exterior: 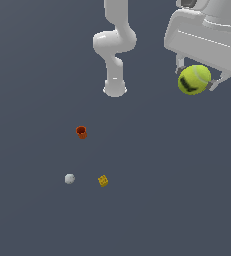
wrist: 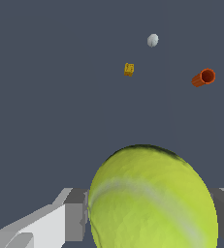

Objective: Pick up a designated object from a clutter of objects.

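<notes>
While clamped on both sides of the yellow-green tennis ball with a pale curved seam (exterior: 194, 79), white gripper (exterior: 195, 80) high above the dark grey floor (exterior: 177, 200), jaws closed on the ball. Far below, well apart from it: tiny yellow cube (exterior: 103, 180), small grey ball (exterior: 70, 178), small red-orange cup (exterior: 81, 132). Beyond, white arm base (exterior: 115, 89).

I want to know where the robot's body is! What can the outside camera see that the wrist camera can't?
Only the exterior view shows the arm's white body and base and the gripper from outside. Only the wrist view shows the ball's pale seam up close, with a grey finger pressed against each side. Both show the tennis ball held in the gripper, plus the grey ball, yellow cube and red-orange cup lying below.
</notes>
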`<action>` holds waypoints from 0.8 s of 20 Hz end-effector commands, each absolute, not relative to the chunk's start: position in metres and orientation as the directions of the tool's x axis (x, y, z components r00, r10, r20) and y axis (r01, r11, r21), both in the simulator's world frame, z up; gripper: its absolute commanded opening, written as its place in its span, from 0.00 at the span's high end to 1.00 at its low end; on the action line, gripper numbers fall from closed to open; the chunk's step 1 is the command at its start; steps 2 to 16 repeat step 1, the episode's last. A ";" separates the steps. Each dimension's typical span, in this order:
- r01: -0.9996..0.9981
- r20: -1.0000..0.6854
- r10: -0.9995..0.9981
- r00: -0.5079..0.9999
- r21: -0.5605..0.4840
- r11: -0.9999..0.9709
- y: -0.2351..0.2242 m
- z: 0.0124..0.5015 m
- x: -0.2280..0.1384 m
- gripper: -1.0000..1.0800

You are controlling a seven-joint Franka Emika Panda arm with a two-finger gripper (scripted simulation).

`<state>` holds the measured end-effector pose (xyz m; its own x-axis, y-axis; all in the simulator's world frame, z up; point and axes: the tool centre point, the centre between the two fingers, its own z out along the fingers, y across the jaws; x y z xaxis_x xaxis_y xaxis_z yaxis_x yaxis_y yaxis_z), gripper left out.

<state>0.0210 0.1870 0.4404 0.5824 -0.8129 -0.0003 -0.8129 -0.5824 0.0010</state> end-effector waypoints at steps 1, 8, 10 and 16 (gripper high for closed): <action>-0.813 0.000 -0.813 0.582 0.000 -0.582 0.189 0.443 0.021 1.00; -0.813 0.000 -0.813 0.582 0.000 -0.582 0.189 0.443 0.021 1.00; -0.813 0.000 -0.813 0.582 0.000 -0.582 0.189 0.443 0.021 1.00; -0.813 0.000 -0.813 0.582 0.000 -0.582 0.189 0.443 0.021 1.00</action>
